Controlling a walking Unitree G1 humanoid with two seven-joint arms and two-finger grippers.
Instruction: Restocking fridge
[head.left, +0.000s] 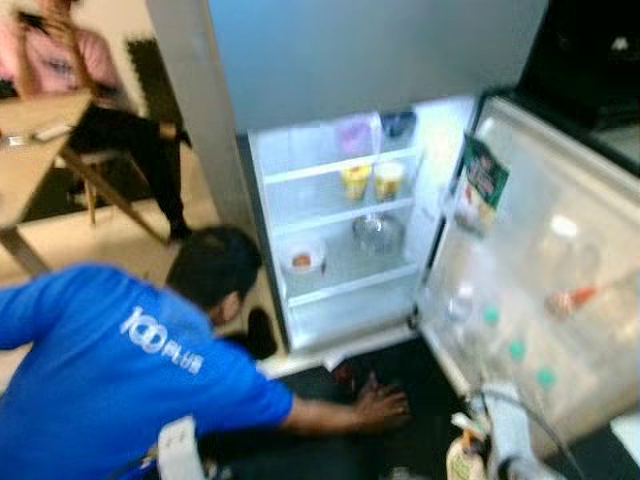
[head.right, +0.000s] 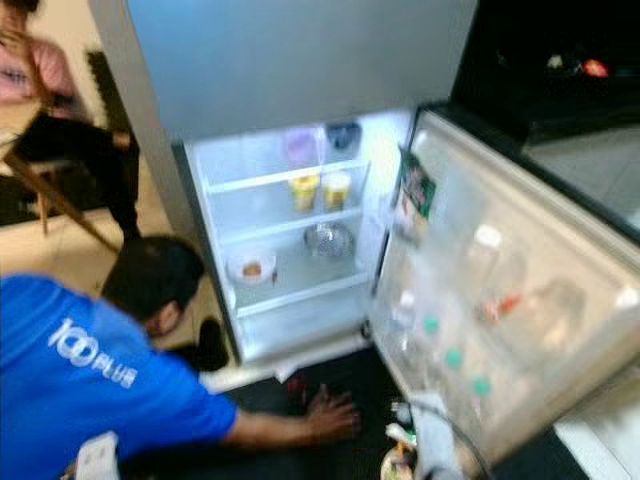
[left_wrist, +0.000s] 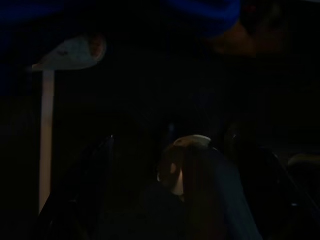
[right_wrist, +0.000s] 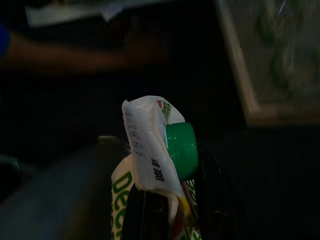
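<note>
Open fridge (head.left: 340, 230) ahead; right wrist view: right gripper (right_wrist: 170, 210) clamping carton (right_wrist: 155, 165).

The right tool (right_wrist: 165, 210) has black fingers, dim in shadow. A silvery-white arm segment (head.left: 510, 430) shows at the lower edge of the head view, with a thin dark cable (head.left: 525, 405) arcing over it. The left tool (left_wrist: 170, 200) appears only as dark shapes.
</note>
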